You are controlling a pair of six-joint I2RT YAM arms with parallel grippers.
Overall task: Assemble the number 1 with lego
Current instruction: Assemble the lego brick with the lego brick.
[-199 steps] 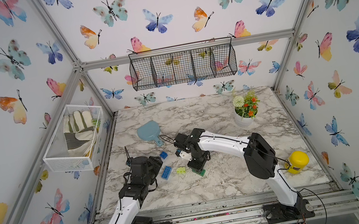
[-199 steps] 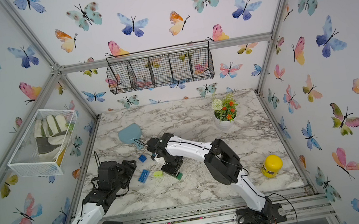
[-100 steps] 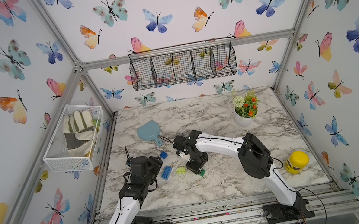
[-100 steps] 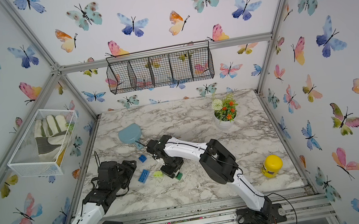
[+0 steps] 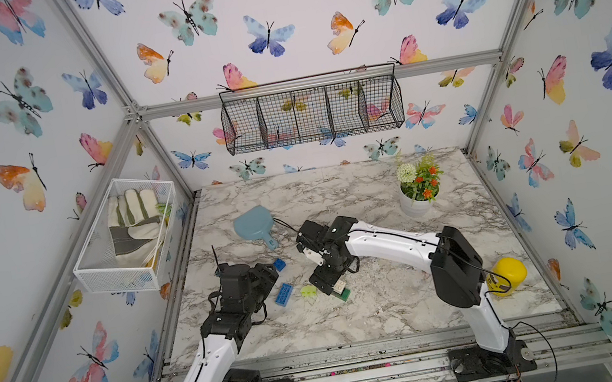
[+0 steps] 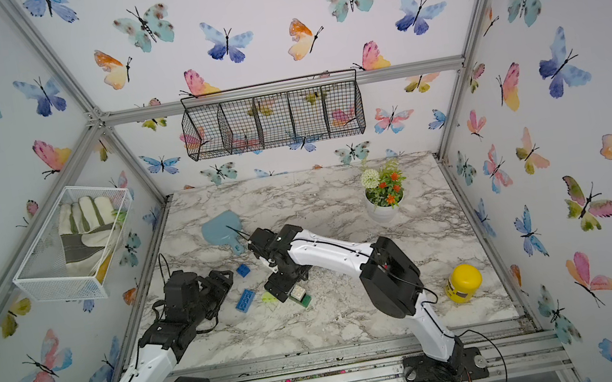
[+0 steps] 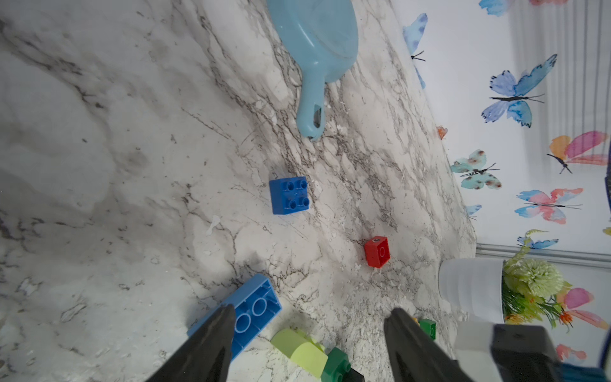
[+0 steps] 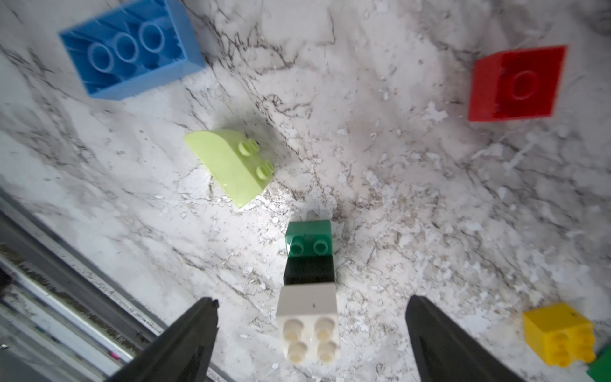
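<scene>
my right arm (image 5: 387, 239) reaches from the front right edge of the table (image 5: 357, 317) across to its middle, elbow high, wrist bent so my right gripper (image 5: 331, 283) points down at the table. its jaws are spread wide and grasp nothing. in the right wrist view the white brick (image 8: 309, 307) sits between my fingers (image 8: 185, 340), clear of both. it is stacked on a black brick (image 8: 309, 273), with a green brick (image 8: 309, 236) beneath that on the table. the lime brick (image 8: 228, 165) is just beside it, the long blue brick (image 8: 132, 49) beyond, hollow side up. the red brick (image 8: 517, 84) and yellow brick (image 8: 558, 334) lie apart on the other side.

my left arm (image 5: 214, 360) rises from the front left, wrist folded, left gripper (image 5: 263, 275) low near the long blue brick. its jaws are parted and empty. one finger (image 7: 205, 347) overlaps that brick in the left wrist view; contact i cannot tell. the square blue brick (image 7: 289, 195) lies between gripper and scoop (image 7: 314, 39).
</scene>
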